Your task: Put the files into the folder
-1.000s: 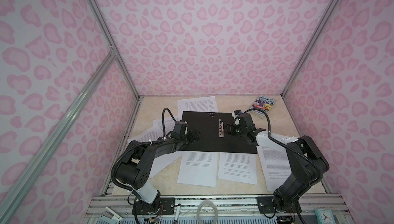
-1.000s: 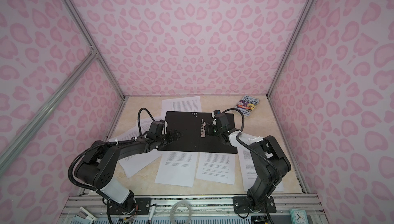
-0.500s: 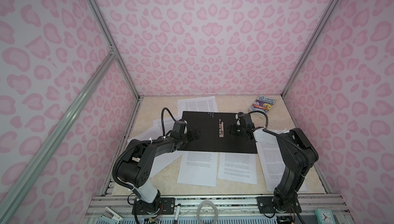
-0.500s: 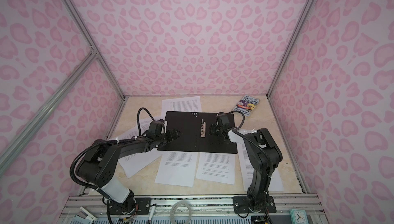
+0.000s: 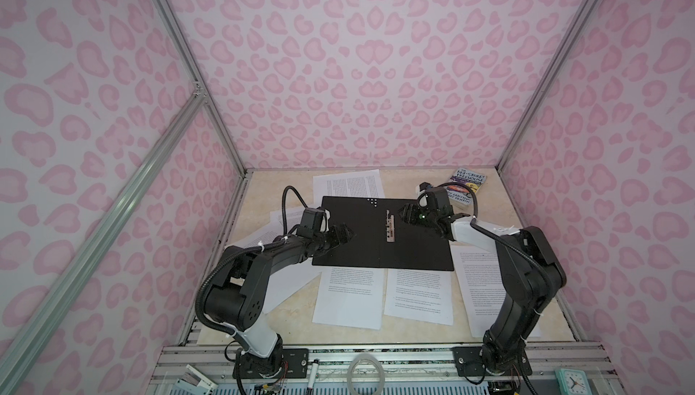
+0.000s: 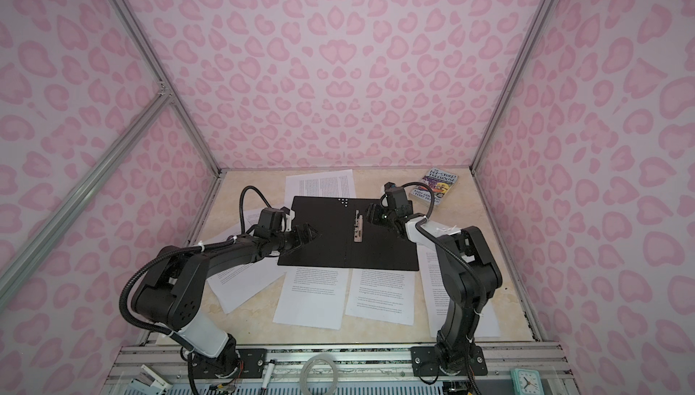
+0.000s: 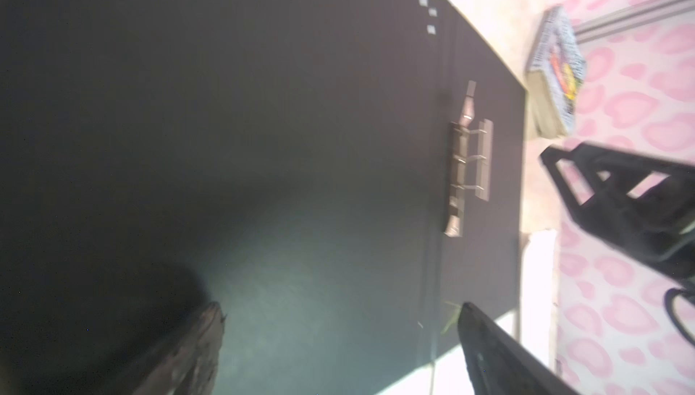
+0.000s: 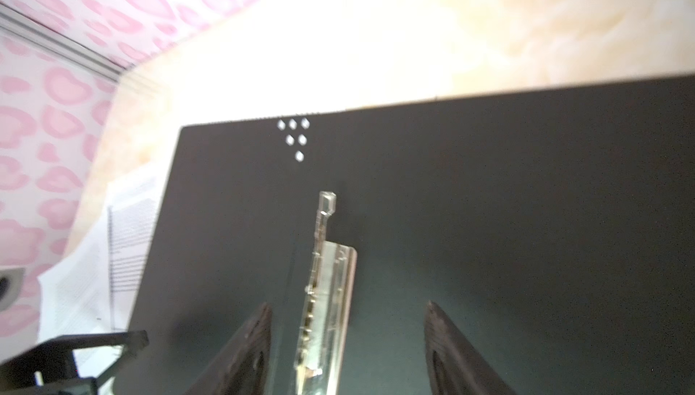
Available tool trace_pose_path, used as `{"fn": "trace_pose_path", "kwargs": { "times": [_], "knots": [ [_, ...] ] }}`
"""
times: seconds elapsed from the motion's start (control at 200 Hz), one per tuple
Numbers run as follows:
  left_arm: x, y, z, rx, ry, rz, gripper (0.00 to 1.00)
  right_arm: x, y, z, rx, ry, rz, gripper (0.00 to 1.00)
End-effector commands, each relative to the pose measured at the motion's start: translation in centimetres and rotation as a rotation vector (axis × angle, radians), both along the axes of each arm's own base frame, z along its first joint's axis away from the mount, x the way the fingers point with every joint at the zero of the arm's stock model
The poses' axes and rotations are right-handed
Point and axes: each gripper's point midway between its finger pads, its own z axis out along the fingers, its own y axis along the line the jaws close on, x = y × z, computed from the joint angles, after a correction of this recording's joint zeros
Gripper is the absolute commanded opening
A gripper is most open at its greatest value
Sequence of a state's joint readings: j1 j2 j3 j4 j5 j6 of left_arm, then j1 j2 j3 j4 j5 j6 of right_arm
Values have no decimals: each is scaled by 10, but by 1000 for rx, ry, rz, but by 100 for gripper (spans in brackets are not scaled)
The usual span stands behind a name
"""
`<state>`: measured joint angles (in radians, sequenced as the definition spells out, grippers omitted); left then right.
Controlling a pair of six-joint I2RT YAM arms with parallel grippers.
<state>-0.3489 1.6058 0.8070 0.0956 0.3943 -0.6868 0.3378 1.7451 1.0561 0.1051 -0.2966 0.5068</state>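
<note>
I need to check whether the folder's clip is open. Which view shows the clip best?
The right wrist view: the clip is close up, seen between the fingers. The left wrist view shows it smaller and blurred; both top views show it tiny on the folder.

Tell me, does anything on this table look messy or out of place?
Yes. The files lie scattered around the open folder, none inside it. Several are tucked under its edges, and one at the left lies askew. A small paperback sits alone in the far right corner.
</note>
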Motion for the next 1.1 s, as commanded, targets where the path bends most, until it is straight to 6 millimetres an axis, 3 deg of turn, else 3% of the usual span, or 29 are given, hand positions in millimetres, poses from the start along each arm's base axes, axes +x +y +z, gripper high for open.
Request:
{"fn": "trace_pose_path", "kwargs": {
  "times": [0.0,0.2,0.335,0.435,0.615,0.825,0.96,1.095],
  "knots": [
    [-16,-10,33,-38,-65,-62,98,-26,-26,3,-37,45,-102,68],
    [-73,-31,38,-43,-72,-174,98,-101,-56,-8,10,83,-155,89],
    [-106,-36,23,-9,-43,-218,98,-135,-55,-26,50,137,-120,90],
    [-120,-37,7,-17,4,-222,98,-153,-54,-38,36,166,-104,90],
    [-123,-45,-14,-13,65,-238,98,-176,-51,-62,42,224,-91,91],
    [-111,-45,-34,17,112,-175,98,-188,-48,-78,47,256,-84,91],
    [-102,-40,-47,46,131,-113,97,-182,-45,-85,20,278,-75,90],
    [-87,-35,-58,59,151,-61,97,-162,-38,-91,29,305,-78,89]
  ]
}}
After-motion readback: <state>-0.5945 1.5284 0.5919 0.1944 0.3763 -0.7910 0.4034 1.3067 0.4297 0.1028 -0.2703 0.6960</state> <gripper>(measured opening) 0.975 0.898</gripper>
